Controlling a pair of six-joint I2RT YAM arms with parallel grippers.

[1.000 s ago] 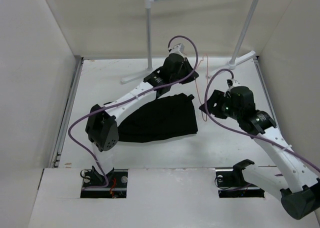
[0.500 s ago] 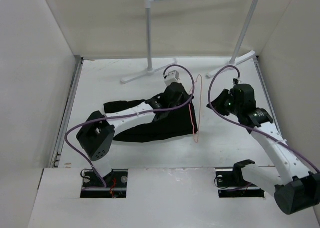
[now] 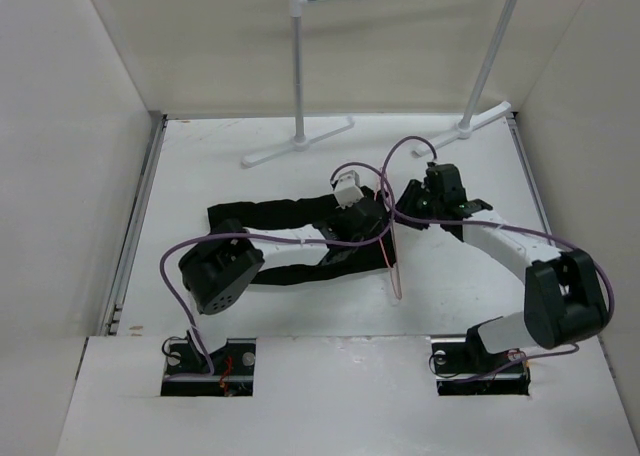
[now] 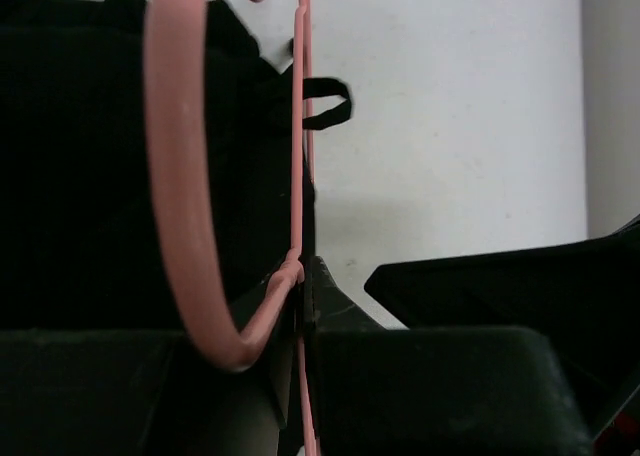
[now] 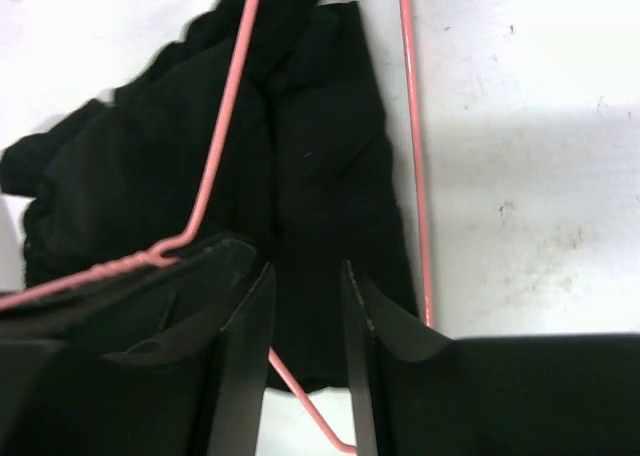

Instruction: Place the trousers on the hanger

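My left pincer [image 4: 302,311] is clenched on the twisted neck of the hanger [image 4: 298,126], which is thin, springy, light wire. My right pincer [image 5: 308,376] is a slit apart, with wire crossing the gap unpinched. The trousers [image 5: 300,176] lie limp on the tabletop [image 5: 520,176], partly under the hanger. They will sag, so I'd gather the waistband.

Black trousers [image 3: 265,213] sprawl across a white table [image 3: 200,166]
The trousers lie crumpled mid-table, a pink wire hanger [image 3: 392,261] across one end of them; a white-posted rack [image 3: 297,71] stands on its feet toward the far edge
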